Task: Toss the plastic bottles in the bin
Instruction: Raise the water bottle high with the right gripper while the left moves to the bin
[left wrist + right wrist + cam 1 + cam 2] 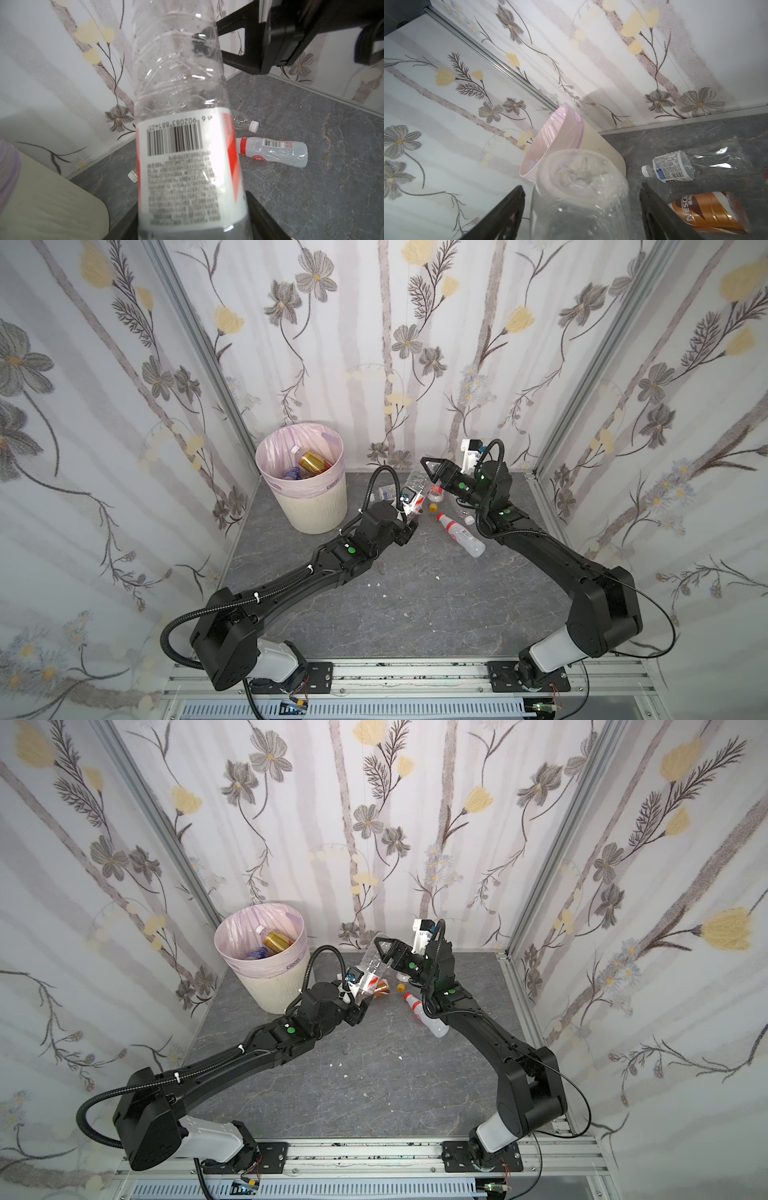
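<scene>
gripping a clear bottle (415, 488) by its labelled half, the left gripper (408, 512) is clamped on it and holds it off the table (415, 614), with the base end tilted up toward 12 o'clock. in the left wrist view the bottle's white-and-red label (187, 166) fills the space between the two fingers. the right gripper (431, 473) sits around the same bottle's base. its jaws stand apart, and the right wrist view shows a gap on each side between the black fingers (510, 207) and the clear plastic, so it straddles the bottle without pinching it.

in both top views the held bottle hangs at 3 o'clock of the bin (320, 510), near it but not over its mouth. the bin stands upright at 10 o'clock on the table, in the back corner, with a pink-lilac bag (282, 448) folded over its rim. inside it lie a gold-labelled bottle (313, 462) and a blue-capped bottle (293, 475), just beside each other.

more bottles lie on their sides at 12 to 1 o'clock on the table. a red-capped bottle (463, 535) lies at 4 o'clock of the held one. a brown bottle (710, 212) lies under the grippers, and a blue-labelled bottle (672, 167) lies near it, between it and the bin.
</scene>
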